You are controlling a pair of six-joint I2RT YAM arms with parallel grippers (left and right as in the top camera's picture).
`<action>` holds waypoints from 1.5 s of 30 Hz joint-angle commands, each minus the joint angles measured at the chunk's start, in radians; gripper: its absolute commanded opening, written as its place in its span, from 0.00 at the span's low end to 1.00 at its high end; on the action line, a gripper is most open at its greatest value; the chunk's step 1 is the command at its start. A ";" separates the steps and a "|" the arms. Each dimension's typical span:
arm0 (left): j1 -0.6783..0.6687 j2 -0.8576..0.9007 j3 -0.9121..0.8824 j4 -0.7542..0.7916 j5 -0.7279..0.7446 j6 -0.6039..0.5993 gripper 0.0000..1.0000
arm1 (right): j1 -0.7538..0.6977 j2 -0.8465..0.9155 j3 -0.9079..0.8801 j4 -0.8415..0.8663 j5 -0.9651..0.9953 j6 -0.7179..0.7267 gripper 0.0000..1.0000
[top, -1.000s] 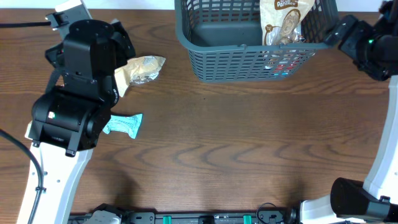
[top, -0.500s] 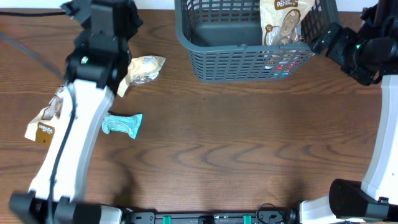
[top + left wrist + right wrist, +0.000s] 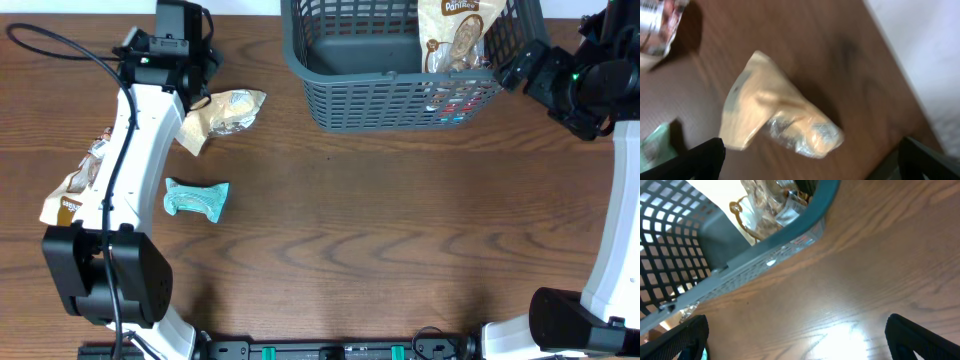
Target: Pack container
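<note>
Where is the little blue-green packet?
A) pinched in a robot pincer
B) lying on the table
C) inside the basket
B: the packet lies on the table, off to the left of the basket, with nothing holding it.

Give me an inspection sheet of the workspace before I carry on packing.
Surface: brown wooden table, no damage seen.
Job's things: container at far edge; one snack packet inside, at its right end.
Clutter: tan packet, teal packet, brown packet on table's left side.
Grippers: left gripper open over tan packet; right gripper open beside container; both empty.
Cables: black cable by left arm.
Surroundings: pale surface past table edge.
</note>
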 commanded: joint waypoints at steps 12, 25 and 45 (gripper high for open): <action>-0.001 0.069 0.030 0.022 0.121 -0.536 0.99 | 0.006 0.005 0.005 -0.082 -0.013 -0.018 0.99; 0.001 0.249 0.031 0.123 0.296 -0.778 0.99 | 0.006 0.005 0.005 -0.165 -0.023 -0.019 0.99; 0.045 0.275 0.031 0.096 0.157 -0.769 0.99 | 0.006 0.005 0.005 -0.164 0.139 0.008 0.99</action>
